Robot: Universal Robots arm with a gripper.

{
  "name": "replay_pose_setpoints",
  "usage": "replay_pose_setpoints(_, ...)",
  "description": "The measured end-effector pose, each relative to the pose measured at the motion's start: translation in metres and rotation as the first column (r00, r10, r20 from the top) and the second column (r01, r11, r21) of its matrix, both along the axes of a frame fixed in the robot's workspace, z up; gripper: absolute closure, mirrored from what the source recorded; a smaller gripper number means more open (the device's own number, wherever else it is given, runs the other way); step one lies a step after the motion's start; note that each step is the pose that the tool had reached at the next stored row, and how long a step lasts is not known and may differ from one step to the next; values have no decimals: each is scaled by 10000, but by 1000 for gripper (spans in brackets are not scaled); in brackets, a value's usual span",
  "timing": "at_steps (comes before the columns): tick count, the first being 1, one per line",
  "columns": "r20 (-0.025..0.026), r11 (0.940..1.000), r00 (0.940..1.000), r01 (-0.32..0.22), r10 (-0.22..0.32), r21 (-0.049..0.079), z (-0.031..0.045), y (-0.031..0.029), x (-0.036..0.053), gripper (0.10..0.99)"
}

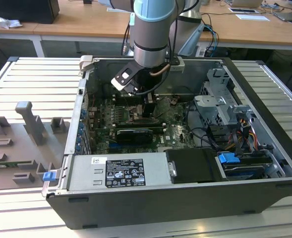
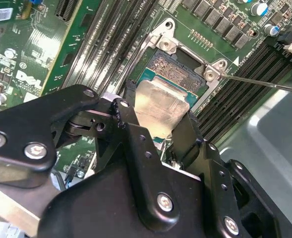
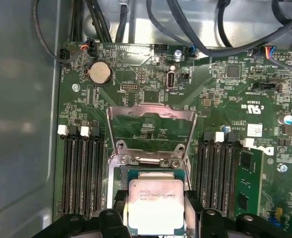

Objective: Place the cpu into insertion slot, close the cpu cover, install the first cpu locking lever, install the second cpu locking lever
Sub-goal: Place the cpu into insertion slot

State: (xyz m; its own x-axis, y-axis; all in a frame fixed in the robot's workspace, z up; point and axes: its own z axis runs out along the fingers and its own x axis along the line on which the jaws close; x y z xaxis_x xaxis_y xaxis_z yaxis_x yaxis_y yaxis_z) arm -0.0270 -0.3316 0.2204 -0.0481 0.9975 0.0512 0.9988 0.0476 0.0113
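In both wrist views my gripper is shut on the cpu, a flat square chip with a pale silver top, one black finger against each of two opposite edges. The chip hangs level just above the insertion slot and partly over it, so a strip of the dark socket still shows beyond the chip. The cpu cover, a silver frame plate, is swung open and lies back from the socket's hinge side. A thin metal locking lever sticks out past the socket's corner. In the exterior view the gripper reaches down into the open computer case.
Long black memory slots flank the socket on both sides. Cables and the grey case wall lie close by. The exterior view shows a power supply in front, a drive cage at its right and a grey fixture outside the case.
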Motion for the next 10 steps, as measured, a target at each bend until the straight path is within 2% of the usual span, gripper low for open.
replay_pose_setpoints(10, -9, 10000, 10000, 6, -6, 11, -55, 38, -37, 549)
